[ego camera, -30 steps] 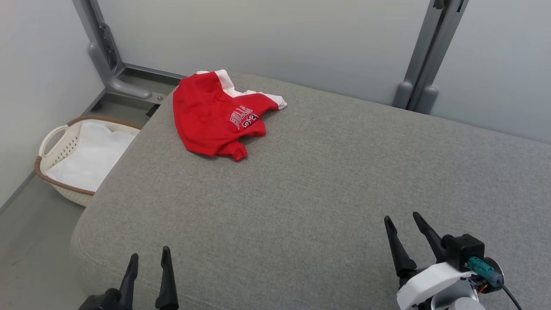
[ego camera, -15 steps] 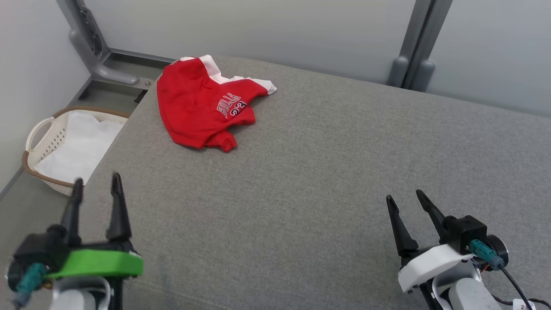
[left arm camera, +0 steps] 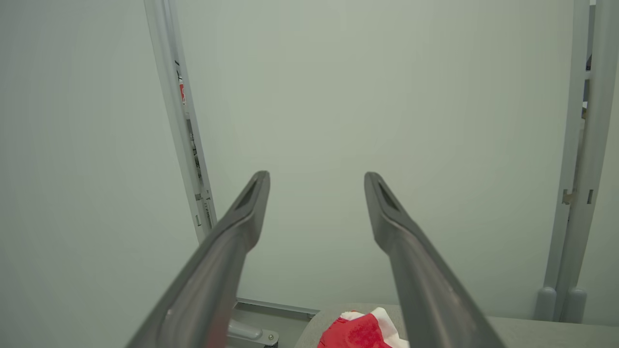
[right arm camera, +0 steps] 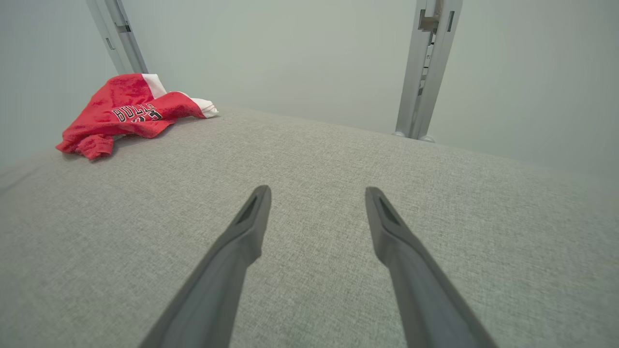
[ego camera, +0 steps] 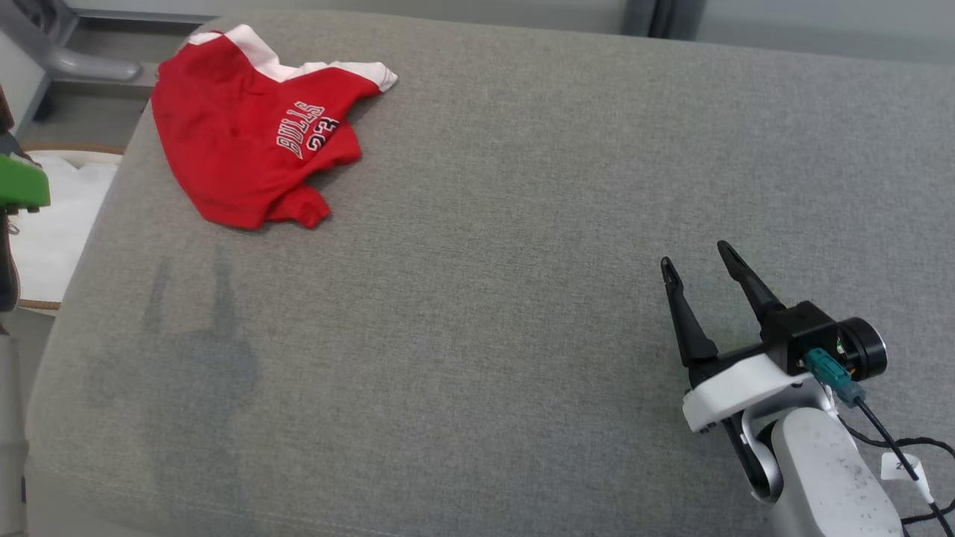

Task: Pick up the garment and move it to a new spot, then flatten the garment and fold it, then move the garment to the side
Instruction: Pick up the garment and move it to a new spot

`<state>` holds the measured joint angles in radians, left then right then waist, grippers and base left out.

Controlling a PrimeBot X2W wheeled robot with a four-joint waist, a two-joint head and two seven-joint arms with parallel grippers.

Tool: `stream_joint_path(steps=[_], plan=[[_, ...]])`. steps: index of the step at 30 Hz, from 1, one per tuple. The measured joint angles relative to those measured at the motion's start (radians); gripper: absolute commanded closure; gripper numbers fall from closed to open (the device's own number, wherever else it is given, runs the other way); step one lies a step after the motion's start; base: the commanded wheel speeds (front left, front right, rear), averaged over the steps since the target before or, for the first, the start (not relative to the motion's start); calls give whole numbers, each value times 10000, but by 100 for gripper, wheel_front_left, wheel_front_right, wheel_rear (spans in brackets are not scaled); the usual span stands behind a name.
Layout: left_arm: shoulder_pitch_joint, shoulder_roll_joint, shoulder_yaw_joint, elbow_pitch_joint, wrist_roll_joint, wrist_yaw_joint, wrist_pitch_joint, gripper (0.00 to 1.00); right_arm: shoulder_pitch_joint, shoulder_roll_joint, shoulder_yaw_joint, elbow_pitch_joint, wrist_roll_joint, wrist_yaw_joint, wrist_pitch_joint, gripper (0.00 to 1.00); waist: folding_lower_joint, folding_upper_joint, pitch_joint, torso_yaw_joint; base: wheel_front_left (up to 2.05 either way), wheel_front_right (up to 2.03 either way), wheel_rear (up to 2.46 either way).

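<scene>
The garment (ego camera: 246, 142) is a red jersey with white trim and lettering, lying crumpled at the far left corner of the grey cushion (ego camera: 485, 261). It also appears as the garment (right arm camera: 125, 113) at upper left in the right wrist view, and as the garment (left arm camera: 360, 331) low between the fingers in the left wrist view. My right gripper (ego camera: 694, 257) is open and empty above the cushion's right side, far from the jersey. My left gripper (left arm camera: 316, 179) is open and empty, raised and pointing at the wall; its green wrist part (ego camera: 19, 183) sits at the head view's left edge.
A cream laundry basket (ego camera: 45, 224) with white cloth stands on the floor left of the cushion. Grey metal posts (right arm camera: 428, 67) rise against the pale wall behind. The left gripper's shadow (ego camera: 194, 321) falls on the cushion's bare left part.
The head camera has tilted down, so the whole scene shifted up and left. My left arm rose and moved to the picture's left edge. The right gripper moved slightly forward. The garment lies unmoved.
</scene>
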<state>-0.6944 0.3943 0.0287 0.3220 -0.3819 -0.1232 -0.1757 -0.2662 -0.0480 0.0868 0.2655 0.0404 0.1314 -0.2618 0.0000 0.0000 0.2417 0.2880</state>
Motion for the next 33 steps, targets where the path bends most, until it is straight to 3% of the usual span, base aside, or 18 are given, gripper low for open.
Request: stream_joint_path(steps=[13,20,29,30,31,32,33], plan=[[-2125,109,-1670,3831,-1346,-58,625,0,-912,-6,236,-468,-213,0,0,0,2,0,2069,-1259,0,0,0],[-2193,203,-2727,4991,-2266,-58,1210,0,-953,8,173,-802,-301,0,-23,0,2,0,2807,-1784,0,0,0],[-2173,389,-3586,6006,-3087,-58,1988,0,-942,6,196,-1083,-301,0,-27,0,1,0,2935,-2085,0,0,0],[-2173,407,-3682,6078,-3164,-58,2127,8,-931,6,196,-1093,-301,0,-27,0,1,0,2905,-2085,0,0,0],[-2173,414,-3758,6132,-3244,-59,2222,28,-921,4,198,-1093,-301,0,-27,0,2,0,2879,-2084,0,0,0],[-2173,430,-3806,6222,-3342,-58,2326,67,-914,2,201,-1095,-301,0,-27,0,1,0,2843,-2083,0,0,0],[-2175,464,-3837,6291,-3428,-58,2378,86,-910,0,207,-1093,-299,0,-27,0,1,0,2806,-2084,0,0,0]])
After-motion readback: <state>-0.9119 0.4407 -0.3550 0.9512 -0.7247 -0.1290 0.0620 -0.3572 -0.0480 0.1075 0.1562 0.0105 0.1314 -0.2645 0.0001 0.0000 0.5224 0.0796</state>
